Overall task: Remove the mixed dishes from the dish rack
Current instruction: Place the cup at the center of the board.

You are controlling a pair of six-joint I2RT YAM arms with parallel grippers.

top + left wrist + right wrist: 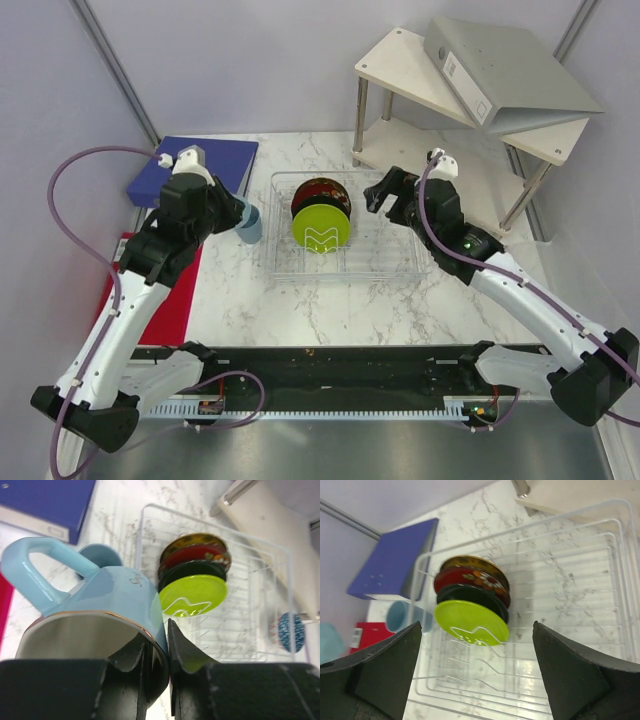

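Note:
The clear dish rack (pixel 400 262) holds upright a lime-green plate (pixel 322 231), a black plate (pixel 470 594), a red bowl (pixel 465 576) and a yellow-brown patterned plate (pixel 470 561). My left gripper (pixel 161 645) is shut on the rim of a light blue cup (pixel 107 592), one finger inside and one outside, left of the rack. A second light blue cup (pixel 250 222) stands by the rack's left wall. My right gripper (pixel 476 627) hangs open over the rack, right of the plates. A blue patterned bowl (pixel 290 632) shows beyond the rack's right side.
A blue binder (pixel 205 165) lies behind the left gripper and a red flat item (pixel 175 300) at the table's left edge. A white two-tier shelf (pixel 400 60) with a grey binder (pixel 500 70) stands at the back right.

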